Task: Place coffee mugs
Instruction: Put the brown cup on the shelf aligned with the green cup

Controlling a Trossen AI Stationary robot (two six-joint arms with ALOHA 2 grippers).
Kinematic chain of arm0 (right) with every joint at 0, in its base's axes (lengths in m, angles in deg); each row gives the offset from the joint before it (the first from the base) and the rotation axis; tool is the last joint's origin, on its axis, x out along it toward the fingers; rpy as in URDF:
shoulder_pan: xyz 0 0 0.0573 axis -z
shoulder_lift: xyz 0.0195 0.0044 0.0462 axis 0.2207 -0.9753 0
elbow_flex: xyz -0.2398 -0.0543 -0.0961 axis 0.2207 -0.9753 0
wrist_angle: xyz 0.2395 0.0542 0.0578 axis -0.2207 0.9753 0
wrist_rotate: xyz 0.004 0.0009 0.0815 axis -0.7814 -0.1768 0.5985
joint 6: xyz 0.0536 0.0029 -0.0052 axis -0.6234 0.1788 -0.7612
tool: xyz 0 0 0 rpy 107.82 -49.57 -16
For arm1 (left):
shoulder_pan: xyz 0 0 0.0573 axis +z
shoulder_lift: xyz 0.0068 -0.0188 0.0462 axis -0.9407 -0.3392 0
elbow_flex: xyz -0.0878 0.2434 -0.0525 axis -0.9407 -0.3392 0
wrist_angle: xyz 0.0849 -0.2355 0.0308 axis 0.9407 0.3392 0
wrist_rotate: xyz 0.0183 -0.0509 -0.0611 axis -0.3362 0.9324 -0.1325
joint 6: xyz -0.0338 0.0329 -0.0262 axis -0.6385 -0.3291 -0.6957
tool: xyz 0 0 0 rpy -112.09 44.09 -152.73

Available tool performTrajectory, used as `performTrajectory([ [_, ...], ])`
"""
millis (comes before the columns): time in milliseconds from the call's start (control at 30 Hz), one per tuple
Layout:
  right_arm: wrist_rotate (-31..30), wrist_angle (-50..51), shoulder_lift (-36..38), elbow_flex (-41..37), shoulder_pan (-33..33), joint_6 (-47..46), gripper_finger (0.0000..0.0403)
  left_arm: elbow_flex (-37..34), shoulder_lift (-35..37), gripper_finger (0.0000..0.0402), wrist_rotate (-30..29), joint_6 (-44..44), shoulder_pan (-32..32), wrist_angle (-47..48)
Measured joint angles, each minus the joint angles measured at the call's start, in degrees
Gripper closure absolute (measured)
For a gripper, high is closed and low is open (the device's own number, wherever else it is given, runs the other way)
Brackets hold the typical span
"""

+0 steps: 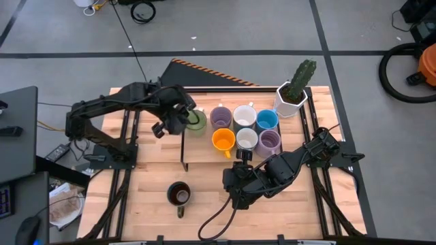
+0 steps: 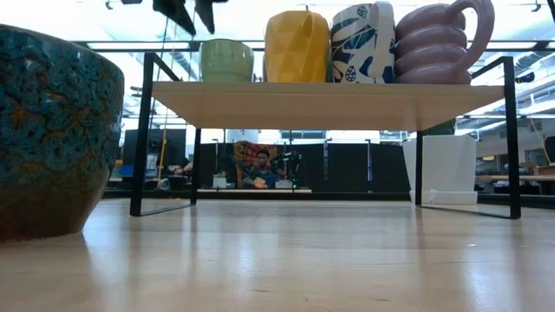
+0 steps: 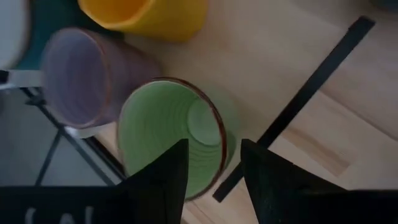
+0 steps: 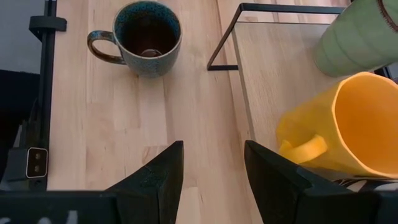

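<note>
Seven mugs stand upright on a low wood shelf [image 1: 204,153]: green [image 1: 196,121], purple [image 1: 221,117], white [image 1: 244,117], blue [image 1: 267,120], orange [image 1: 223,140], white [image 1: 246,139] and purple [image 1: 270,141]. The dark mug [image 1: 179,195] stands on the table in front of the shelf and looms at the left of the low view [image 2: 52,130]. My left gripper [image 1: 184,121] hovers open over the green mug [image 3: 174,137]; its fingers [image 2: 178,13] are clear above the mug [image 2: 227,61]. My right gripper [image 1: 230,182] is open above the table, with the dark mug [image 4: 146,37] ahead and the orange mug [image 4: 348,124] beside it.
A white hexagonal planter with a cactus [image 1: 293,95] stands at the shelf's far right corner. The shelf's black metal legs [image 2: 140,130] and frame [image 3: 298,99] border the mugs. Bare wood table [image 1: 286,211] lies in front of the shelf. People sit in the room behind [image 2: 260,169].
</note>
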Motion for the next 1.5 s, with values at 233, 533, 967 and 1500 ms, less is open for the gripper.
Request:
performTrajectory([
  [233, 0.0, 0.1, 0.0, 0.0, 0.0, 1.4, 0.0228, 2.1, 3.5, 0.0248, 1.2, -5.5, -4.1, -1.3],
  [533, -0.3, 0.0, 0.0, 0.0, 0.0, 6.2, 0.0228, 2.0, 4.3, 0.0248, 13.6, -50.0, -16.4, 0.3],
  [967, -0.4, 1.2, 0.0, 0.0, -0.1, 10.1, 0.0228, 2.0, -3.3, 0.0248, 0.6, -76.3, -43.2, 1.1],
  [1500, -0.5, 1.2, 0.0, 0.0, 0.5, 13.5, 0.0228, 2.0, -18.2, 0.0248, -14.9, -96.4, -56.7, 1.9],
])
